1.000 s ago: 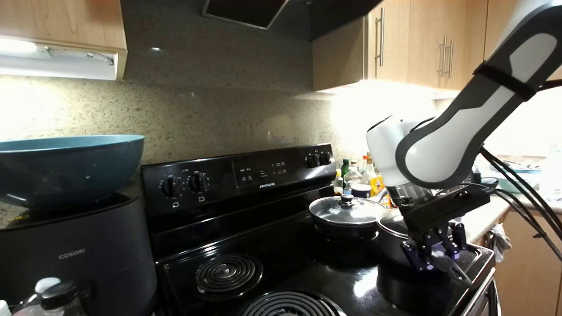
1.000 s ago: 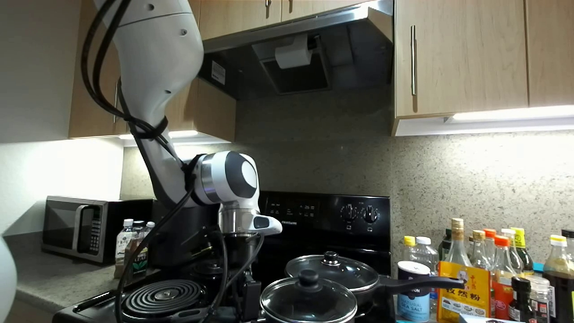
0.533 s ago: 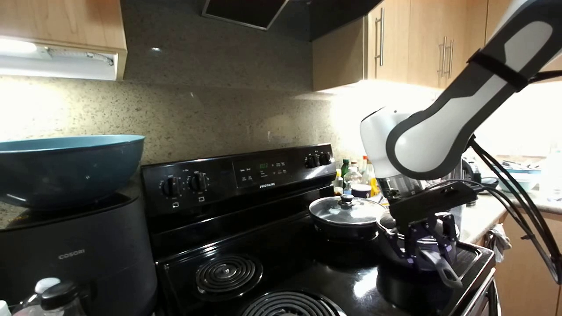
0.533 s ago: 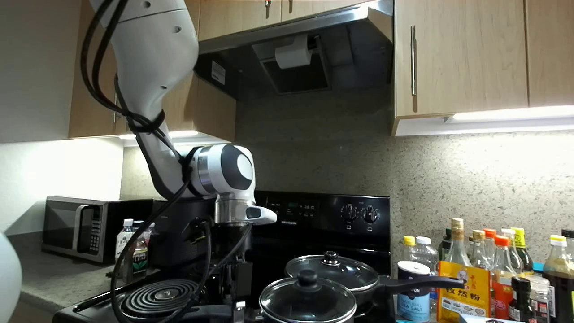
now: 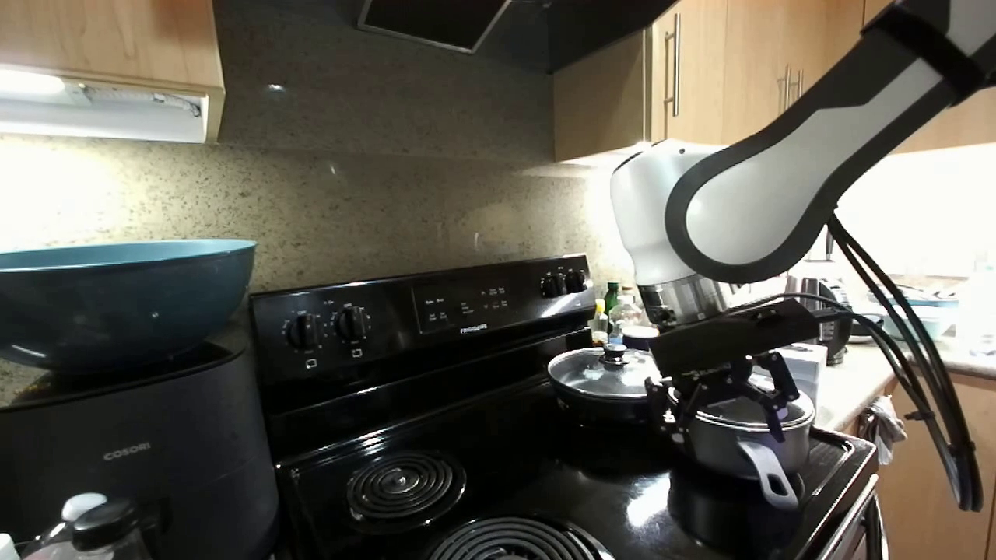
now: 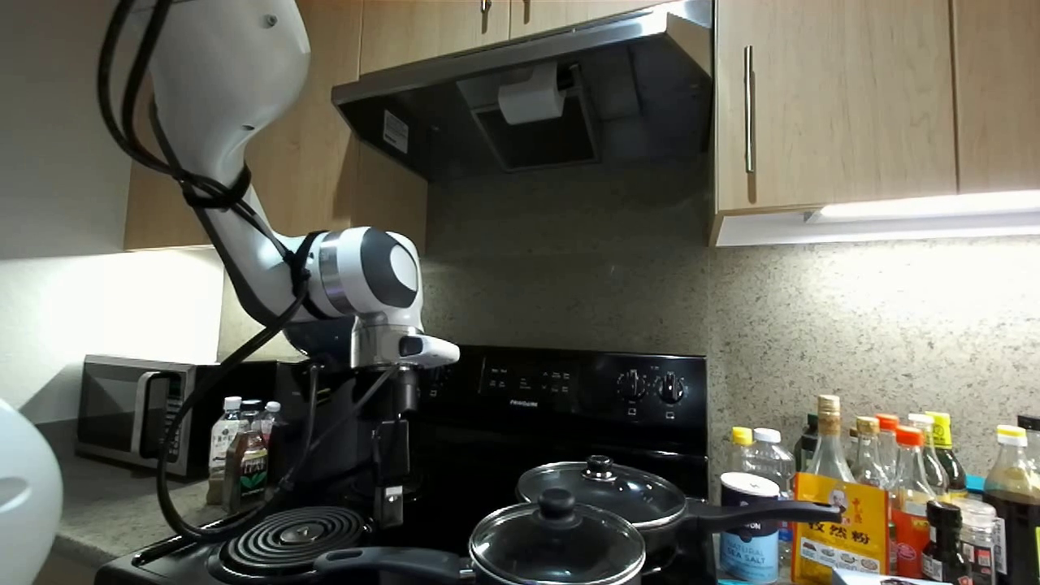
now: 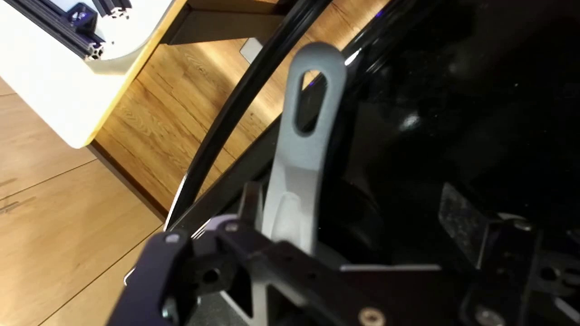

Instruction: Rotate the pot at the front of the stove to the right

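We find the lighting uneven. In an exterior view, an under-cabinet light (image 5: 31,82) at left brightens the speckled backsplash (image 5: 342,210); the far right is overexposed. Hard glare sits on the black stovetop (image 5: 572,467). In an exterior view, a light strip (image 6: 934,208) burns at right, the range hood (image 6: 455,118) is dim underneath, and we note a shadow on the wall (image 6: 106,317) beside the microwave (image 6: 134,410). In the wrist view, the upper left corner is blown out, the stovetop near black, and the gripper (image 7: 356,213) out of focus.
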You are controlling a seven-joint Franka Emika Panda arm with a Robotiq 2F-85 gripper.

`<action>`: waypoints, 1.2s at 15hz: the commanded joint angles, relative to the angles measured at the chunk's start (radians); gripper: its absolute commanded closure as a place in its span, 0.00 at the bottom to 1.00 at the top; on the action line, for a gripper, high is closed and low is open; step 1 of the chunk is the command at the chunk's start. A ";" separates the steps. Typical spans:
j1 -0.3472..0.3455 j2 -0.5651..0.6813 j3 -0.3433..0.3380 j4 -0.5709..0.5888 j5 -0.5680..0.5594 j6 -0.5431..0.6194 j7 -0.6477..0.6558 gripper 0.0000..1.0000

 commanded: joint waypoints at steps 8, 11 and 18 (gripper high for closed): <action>-0.026 0.025 -0.014 -0.010 0.069 0.052 0.279 0.00; -0.022 0.036 -0.022 -0.015 0.116 0.034 0.333 0.00; -0.034 -0.011 -0.051 -0.083 0.171 0.043 0.444 0.00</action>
